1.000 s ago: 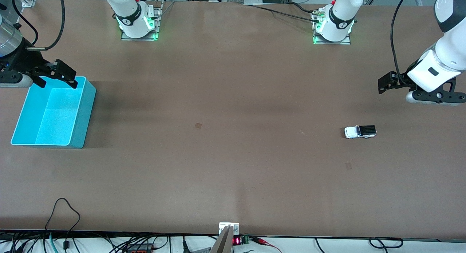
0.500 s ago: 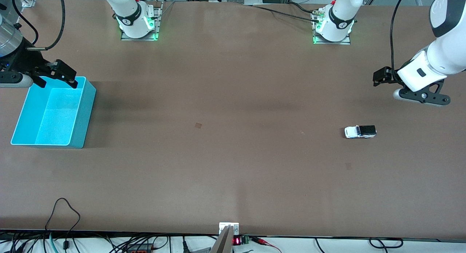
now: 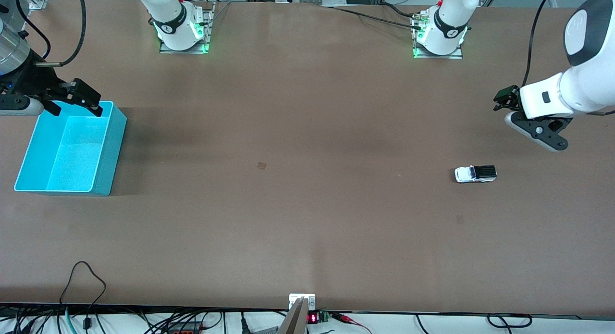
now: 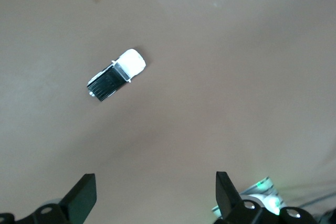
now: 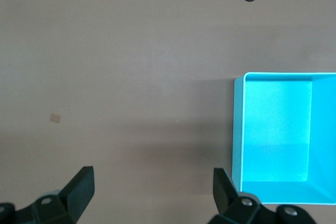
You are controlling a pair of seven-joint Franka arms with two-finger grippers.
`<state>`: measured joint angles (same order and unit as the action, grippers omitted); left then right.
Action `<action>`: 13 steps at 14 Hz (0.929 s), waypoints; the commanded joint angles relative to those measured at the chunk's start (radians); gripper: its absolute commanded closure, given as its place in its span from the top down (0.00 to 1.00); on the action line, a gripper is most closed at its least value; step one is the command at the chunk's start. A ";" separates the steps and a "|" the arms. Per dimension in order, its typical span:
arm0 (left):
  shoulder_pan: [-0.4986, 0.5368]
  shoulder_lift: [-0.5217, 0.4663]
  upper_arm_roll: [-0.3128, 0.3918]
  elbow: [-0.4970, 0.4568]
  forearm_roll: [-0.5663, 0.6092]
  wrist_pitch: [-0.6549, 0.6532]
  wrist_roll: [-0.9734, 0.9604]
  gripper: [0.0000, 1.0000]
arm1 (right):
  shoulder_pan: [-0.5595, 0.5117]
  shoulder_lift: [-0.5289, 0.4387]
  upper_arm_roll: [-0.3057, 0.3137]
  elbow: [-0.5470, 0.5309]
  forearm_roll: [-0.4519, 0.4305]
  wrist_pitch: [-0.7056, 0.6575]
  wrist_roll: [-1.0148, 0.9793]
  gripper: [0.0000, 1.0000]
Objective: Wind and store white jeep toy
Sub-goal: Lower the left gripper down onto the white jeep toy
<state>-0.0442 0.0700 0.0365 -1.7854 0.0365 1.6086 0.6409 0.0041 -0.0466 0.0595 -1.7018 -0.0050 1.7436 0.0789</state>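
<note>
The white jeep toy [image 3: 475,174], with its black roof panel, stands on the brown table toward the left arm's end. It also shows in the left wrist view [image 4: 116,74]. My left gripper [image 3: 504,101] hangs open and empty in the air over bare table, not over the jeep; in the left wrist view [image 4: 156,192] its jaws stand wide apart. The cyan bin [image 3: 108,146] stands empty toward the right arm's end and also shows in the right wrist view [image 5: 237,129]. My right gripper [image 3: 77,108] waits open and empty over the bin's rim [image 5: 152,187].
Two small dark patches mark the table [image 3: 262,165] [image 3: 460,219]. The arm bases [image 3: 181,31] [image 3: 439,36] stand at the table's edge farthest from the front camera. A black cable [image 3: 84,276] lies by the edge nearest the front camera.
My left arm's hand has turned at the wrist and shifted slightly toward the table's middle, staying up in the air. The jeep, the bin and the right arm have not moved.
</note>
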 commanded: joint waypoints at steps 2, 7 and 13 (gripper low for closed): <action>0.041 0.057 0.000 -0.017 0.014 0.075 0.283 1.00 | 0.004 -0.009 -0.001 0.004 -0.004 -0.007 -0.008 1.00; 0.084 0.097 -0.001 -0.222 0.040 0.428 0.596 1.00 | 0.004 -0.010 -0.003 0.004 -0.004 -0.012 -0.010 1.00; 0.109 0.261 -0.001 -0.256 0.066 0.723 0.876 1.00 | 0.004 -0.013 -0.003 0.004 -0.004 -0.013 -0.010 1.00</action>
<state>0.0531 0.2973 0.0382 -2.0438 0.0825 2.2849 1.4407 0.0042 -0.0468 0.0595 -1.7015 -0.0050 1.7428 0.0789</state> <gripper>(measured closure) 0.000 0.000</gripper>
